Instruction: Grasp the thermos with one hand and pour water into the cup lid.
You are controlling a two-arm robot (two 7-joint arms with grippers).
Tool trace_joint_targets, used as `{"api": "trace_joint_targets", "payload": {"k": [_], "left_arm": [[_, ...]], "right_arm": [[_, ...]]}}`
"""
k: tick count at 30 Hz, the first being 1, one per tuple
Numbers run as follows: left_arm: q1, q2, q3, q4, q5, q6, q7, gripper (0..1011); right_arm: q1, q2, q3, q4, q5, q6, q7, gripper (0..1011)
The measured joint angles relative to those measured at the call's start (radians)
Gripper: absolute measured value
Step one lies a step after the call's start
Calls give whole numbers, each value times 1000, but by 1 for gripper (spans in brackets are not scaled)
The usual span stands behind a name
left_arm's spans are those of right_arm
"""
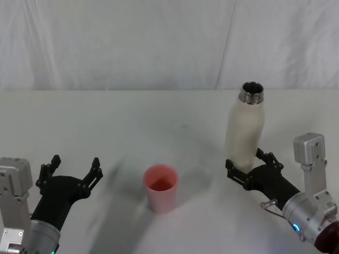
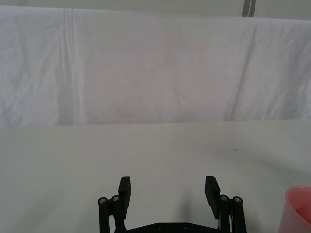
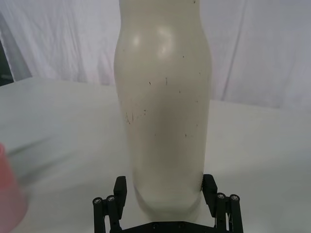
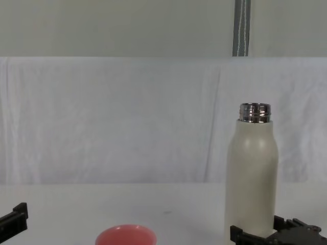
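thermos (image 1: 245, 132) upright between right pincer (image 1: 249, 165) fingers, closed on it

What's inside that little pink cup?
From the head view, the cup lid looks empty: just its pink inner wall and bottom, no water visible. The chest view shows its rim alone.

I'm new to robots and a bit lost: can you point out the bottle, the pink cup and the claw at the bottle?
thermos (image 1: 244, 132), head view, middle of its cream body.
cup lid (image 1: 160, 196), head view, outer wall.
right claw (image 3: 164, 190), right wrist view, between its fingertips.
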Motion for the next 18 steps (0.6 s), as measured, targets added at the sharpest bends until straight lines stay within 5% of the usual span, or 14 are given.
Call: {"api": "trace_joint_targets", "payload": {"k": [18], "left_arm": [[0, 0, 0, 0, 0, 0, 0, 1001]], "right_arm": [[-59, 25, 11, -59, 7, 8, -6, 1002]]}}
